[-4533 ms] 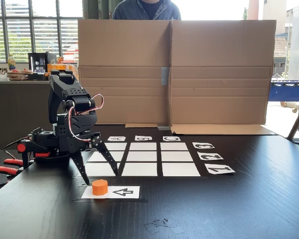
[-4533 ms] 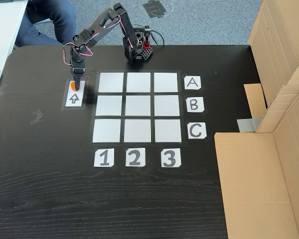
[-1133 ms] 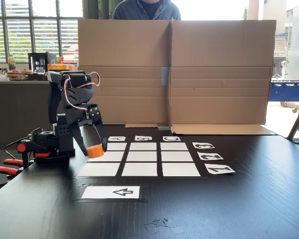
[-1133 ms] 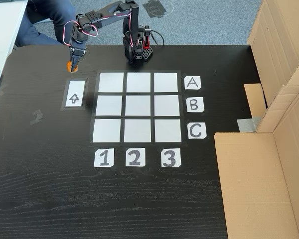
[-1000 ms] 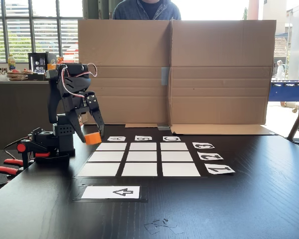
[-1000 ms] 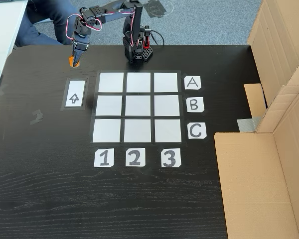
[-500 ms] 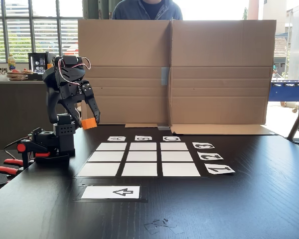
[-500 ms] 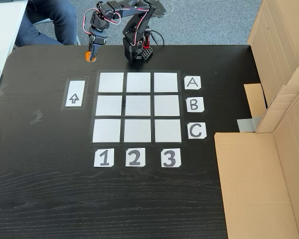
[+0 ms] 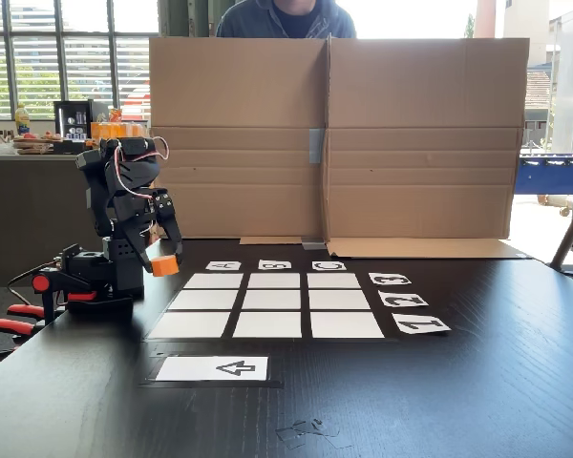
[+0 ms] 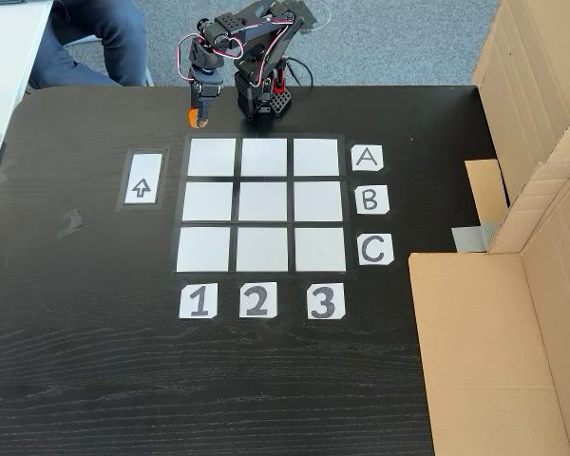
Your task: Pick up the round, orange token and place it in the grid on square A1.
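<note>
The round, orange token (image 9: 164, 265) hangs off the table, pinched between the black fingers of my gripper (image 9: 164, 263), which is shut on it. From above, the orange token (image 10: 195, 118) and the gripper (image 10: 198, 118) sit just beyond the grid's edge nearest the arm base, close to square A1 (image 10: 212, 158). The grid (image 10: 263, 202) is a 3x3 set of white cells with A/B/C and 1/2/3 cards beside it. In the low fixed view, square A1 (image 9: 191, 324) is the near left cell of the grid (image 9: 274, 301), and every cell is bare.
A white arrow card (image 9: 213, 368) (image 10: 142, 178) lies beside the grid with nothing on it. A tall cardboard wall (image 9: 334, 143) (image 10: 537, 237) borders the table, and a person (image 9: 282, 17) stands behind it. Red-handled clamps (image 9: 10, 324) hold the arm base (image 10: 259, 100).
The gripper took the token off the arrow card, raised it and swung it toward the arm base. Over the last half second it has dropped lower and moved nearer the grid's A1 corner.
</note>
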`<state>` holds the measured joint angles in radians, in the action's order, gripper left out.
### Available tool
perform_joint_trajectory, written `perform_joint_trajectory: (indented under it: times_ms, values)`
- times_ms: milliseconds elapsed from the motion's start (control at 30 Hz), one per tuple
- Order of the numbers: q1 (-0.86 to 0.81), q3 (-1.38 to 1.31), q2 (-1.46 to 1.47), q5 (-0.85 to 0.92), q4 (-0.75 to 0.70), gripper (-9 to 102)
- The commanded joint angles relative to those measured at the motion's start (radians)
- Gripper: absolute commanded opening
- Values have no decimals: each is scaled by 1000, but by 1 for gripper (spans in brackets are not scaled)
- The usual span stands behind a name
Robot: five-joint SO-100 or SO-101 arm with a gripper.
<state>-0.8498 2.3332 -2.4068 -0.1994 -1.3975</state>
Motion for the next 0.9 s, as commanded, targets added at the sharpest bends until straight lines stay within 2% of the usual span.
perform_joint_trajectory:
  times_ms: [0,433,867]
  values:
    - [6,5,64,12,29,7]
    - [32,11,339,38,222,8]
    - [124,40,397,46,268,8]
